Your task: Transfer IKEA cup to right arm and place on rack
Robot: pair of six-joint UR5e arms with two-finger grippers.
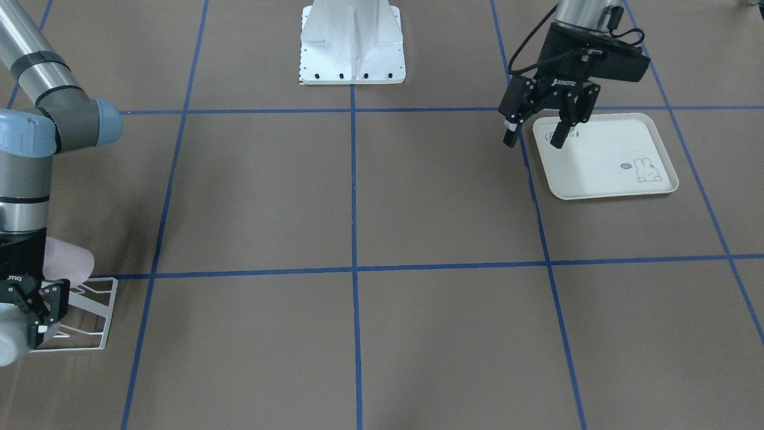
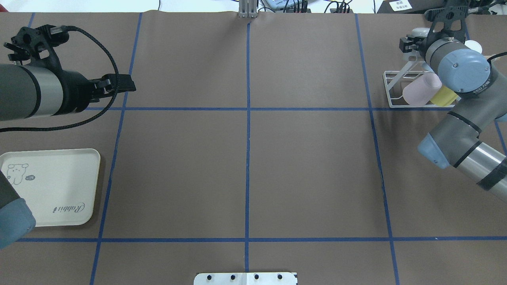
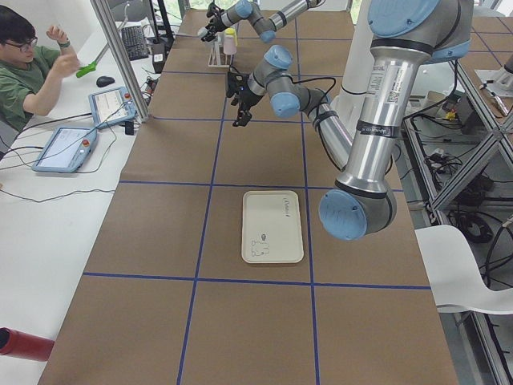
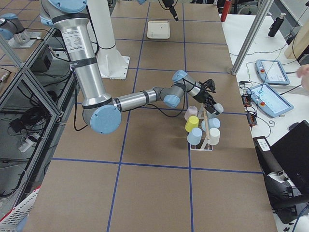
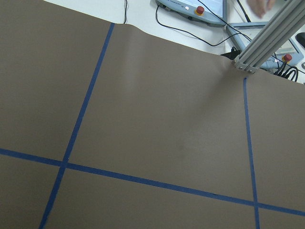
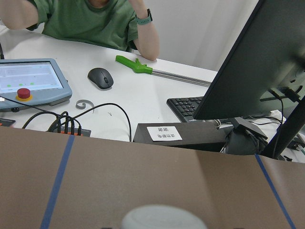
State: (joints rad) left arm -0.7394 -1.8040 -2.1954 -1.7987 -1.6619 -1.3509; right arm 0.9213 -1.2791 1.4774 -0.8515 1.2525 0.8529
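I counted two robot arms [image 4: 140,98], one white rack [image 2: 396,106] carrying what looked like six cups [image 4: 192,123], one cream tray [image 2: 51,186], two touchscreen pendants [image 4: 273,71], and one person [image 3: 24,76].

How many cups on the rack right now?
6: pink, yellow and light blue on the robot side; cream, a second light blue and a pale one at the right pincer opposite. Others may be hidden.

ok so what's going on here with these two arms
The right gripper is down at the rack, against a pale cup; whether it grips it is unclear. Other cups already sit on the rack. The left gripper hangs open and empty in the air near the rabbit tray.
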